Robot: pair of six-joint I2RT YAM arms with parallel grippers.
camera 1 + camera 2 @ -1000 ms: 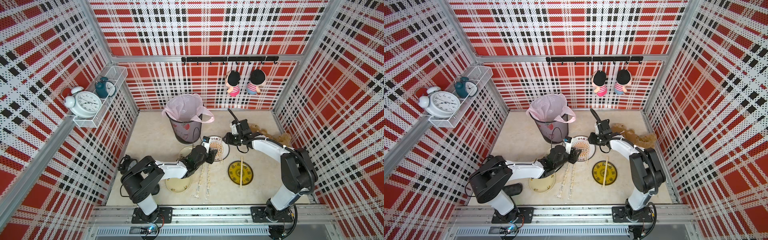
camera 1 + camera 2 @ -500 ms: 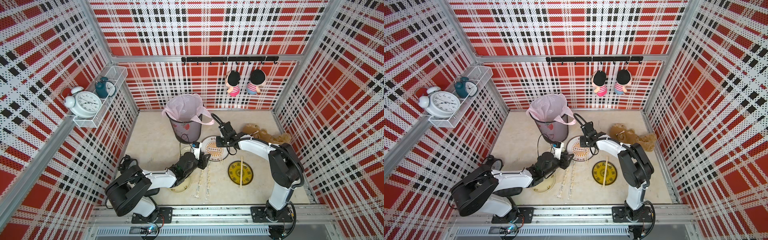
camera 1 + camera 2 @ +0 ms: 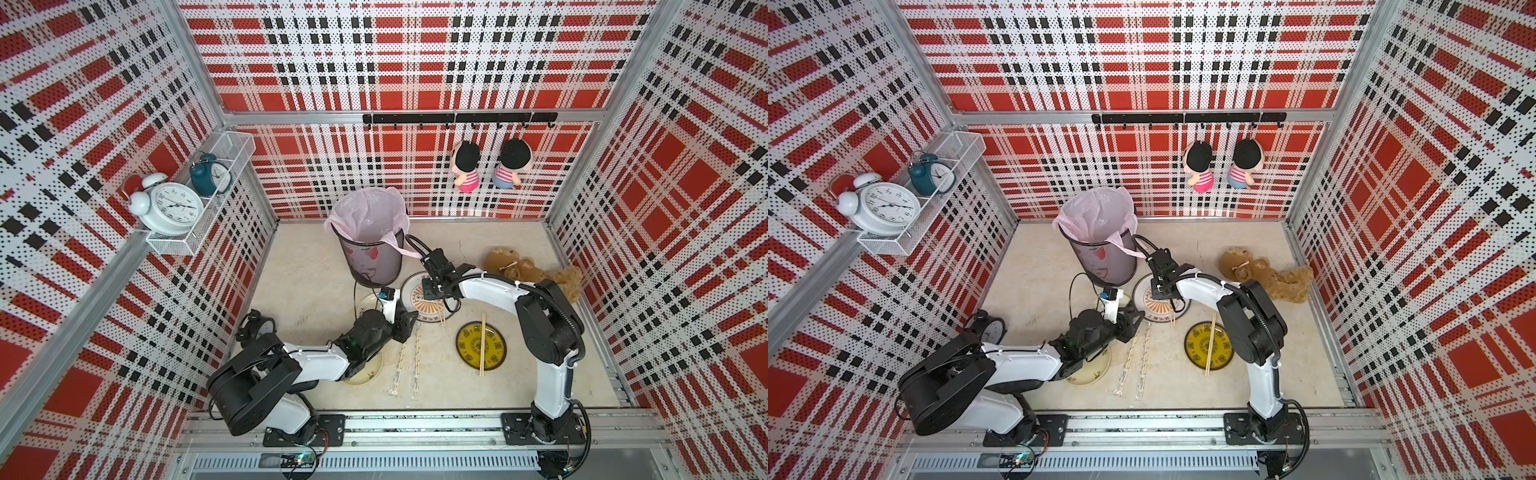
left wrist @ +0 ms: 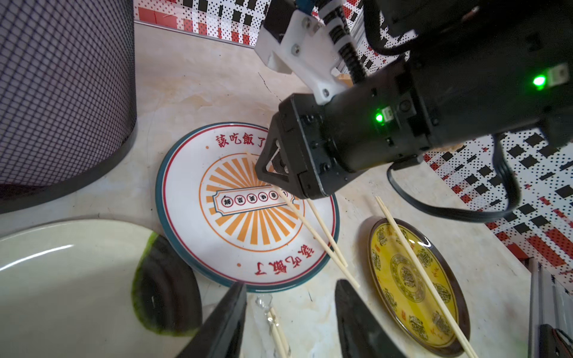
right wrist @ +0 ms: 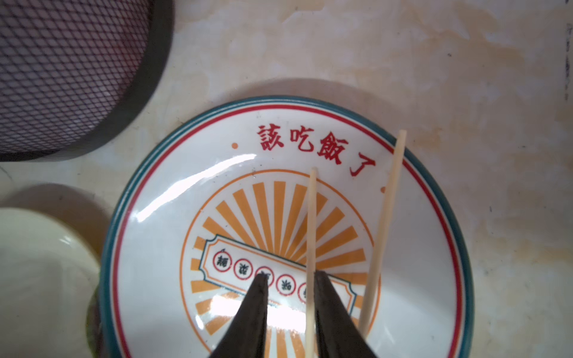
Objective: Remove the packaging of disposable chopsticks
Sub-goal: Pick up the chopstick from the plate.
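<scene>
Two packaging sleeves point(image 3: 399, 365) point(image 3: 1128, 361) lie side by side on the table, disposable chopsticks still inside. My left gripper point(image 4: 291, 283) point(image 3: 409, 322) hangs open over one sleeve's far end point(image 4: 269, 313), touching nothing. A bare pair of chopsticks point(image 5: 387, 223) point(image 4: 319, 235) rests on the white-and-orange plate point(image 5: 130, 198) point(image 3: 409, 286). My right gripper point(image 5: 291, 276) point(image 3: 430, 293) is low over this plate, narrowly open, with one stick point(image 5: 311, 223) lying against the inside of one finger. Another bare pair point(image 3: 482, 345) lies across the yellow plate point(image 3: 463, 345).
A black mesh bin point(image 3: 370, 253) with a pink liner stands just behind the plates. A pale plate point(image 3: 368, 372) lies under my left arm, another point(image 4: 62, 279) beside the white plate. A brown teddy point(image 3: 515, 270) lies back right, a small black clock point(image 3: 253, 328) near the left wall.
My right gripper shifted slightly left and came down lower over the white-and-orange plate, and its jaws narrowed a little. My left gripper drew back slightly towards the front, staying open.
</scene>
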